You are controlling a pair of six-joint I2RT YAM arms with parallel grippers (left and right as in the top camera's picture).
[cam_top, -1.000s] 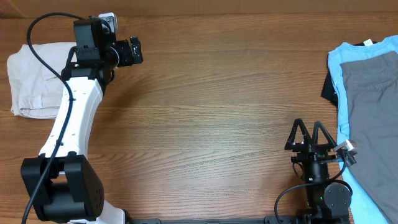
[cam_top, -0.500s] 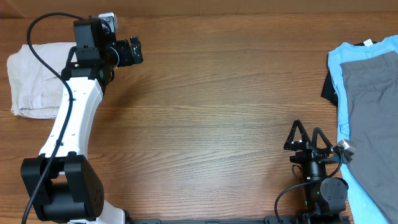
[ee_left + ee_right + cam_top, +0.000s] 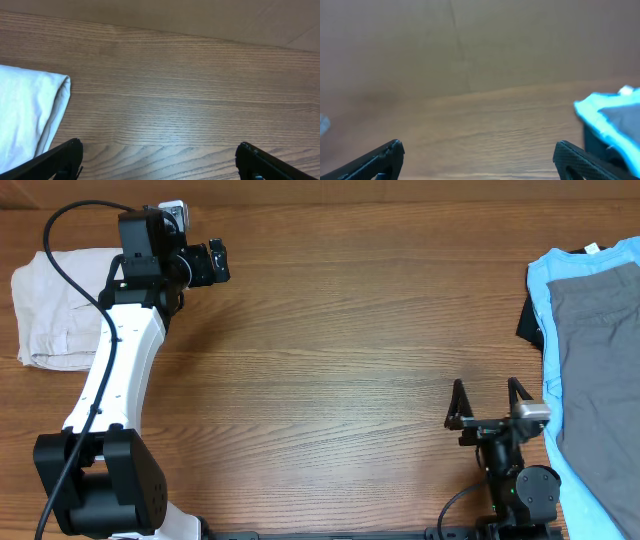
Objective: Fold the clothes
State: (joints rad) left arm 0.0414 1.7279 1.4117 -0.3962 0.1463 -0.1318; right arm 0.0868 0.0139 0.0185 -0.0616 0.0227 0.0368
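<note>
1. Overhead view: the shorts (image 3: 52, 308) lie as a folded, pale beige bundle at the far left edge of the wooden counter (image 3: 350, 330). Their right side is hidden under the white left arm (image 3: 115, 360).
2. The left arm reaches up from its base in the near left corner. The left hand (image 3: 222, 260) sits to the right of the shorts, pointing out over bare wood and holding nothing.
3. Left wrist view: the left hand (image 3: 159, 147) is released, its two dark fingers (image 3: 65, 155) spread wide at the bottom corners. A rounded folded edge of the shorts (image 3: 30, 107) fills the left side, close to the left finger. Whether it touches the finger cannot be told.
4. The right hand (image 3: 487, 405) is low on the right side of the counter, well apart from the shorts. It is also released and empty.
5. Right wrist view: the right hand (image 3: 479, 146) has its fingers wide apart, with blurred wood between them.
6. A light blue T-shirt (image 3: 545, 285) lies at the right edge, with a grey garment (image 3: 595, 350) on top of it. A small dark piece (image 3: 530, 320) shows at the shirt's left border.
</note>
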